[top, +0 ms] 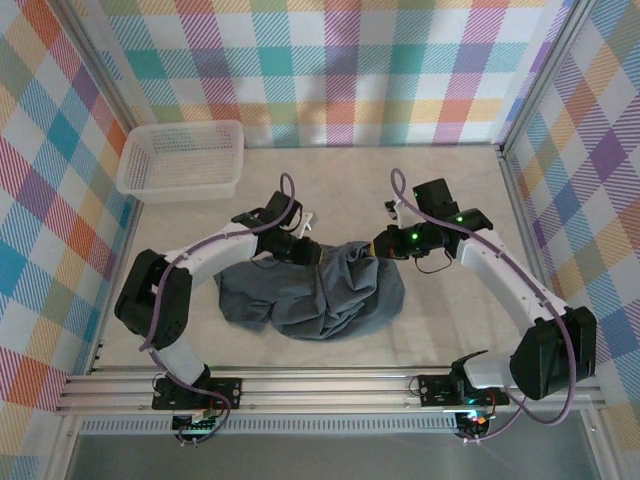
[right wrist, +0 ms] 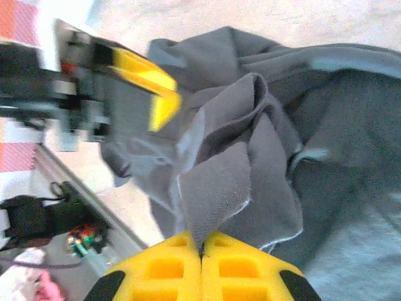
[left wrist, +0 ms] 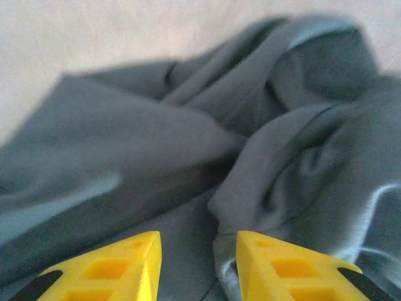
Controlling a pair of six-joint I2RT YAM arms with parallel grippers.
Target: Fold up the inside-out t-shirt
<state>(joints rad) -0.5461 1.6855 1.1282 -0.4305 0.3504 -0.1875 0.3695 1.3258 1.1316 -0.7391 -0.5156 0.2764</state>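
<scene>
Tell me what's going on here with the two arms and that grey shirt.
Two arms are working on the inside-out t-shirt, which lies crumpled mid-table and is not yet folded. The right gripper is shut on a raised fold of the cloth. The left gripper is open, close to the cloth, with nothing between its fingers. A white mesh basket sits apart at the far left corner.
</scene>
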